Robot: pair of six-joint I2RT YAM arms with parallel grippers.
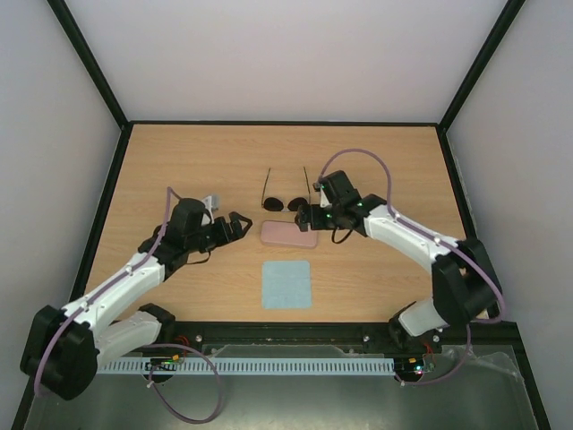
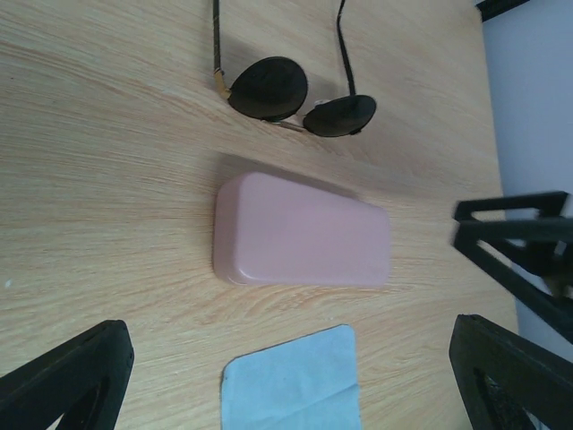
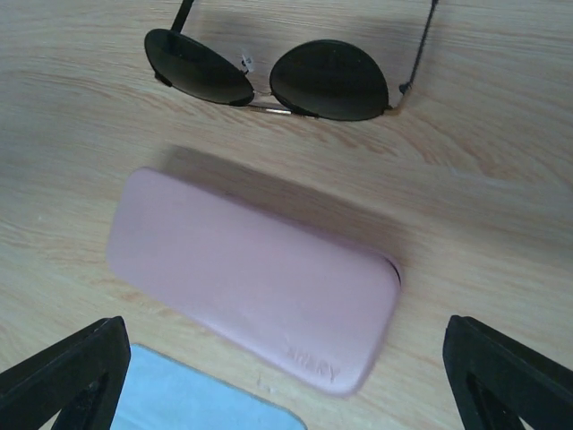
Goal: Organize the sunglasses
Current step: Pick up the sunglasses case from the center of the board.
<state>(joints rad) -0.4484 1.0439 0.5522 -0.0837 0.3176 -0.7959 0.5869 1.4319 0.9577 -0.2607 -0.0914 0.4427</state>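
Note:
The sunglasses [image 1: 274,204], with round dark lenses and thin temple arms unfolded and pointing to the far side, lie on the wooden table just behind the closed pink case [image 1: 288,235]. They also show in the left wrist view [image 2: 269,87] and the right wrist view [image 3: 329,81]. My left gripper [image 1: 235,226] is open and empty, left of the case and apart from it. My right gripper [image 1: 303,215] is open and empty, low over the case's right end beside the right lens. In the right wrist view the case [image 3: 255,273] lies between the fingers [image 3: 63,381].
A light blue square cloth [image 1: 286,284] lies flat in front of the case, also showing in the left wrist view [image 2: 291,381]. Black-framed walls close in the table [image 1: 179,161] at the left, right and back. The right gripper's fingers [image 2: 519,237] show in the left wrist view.

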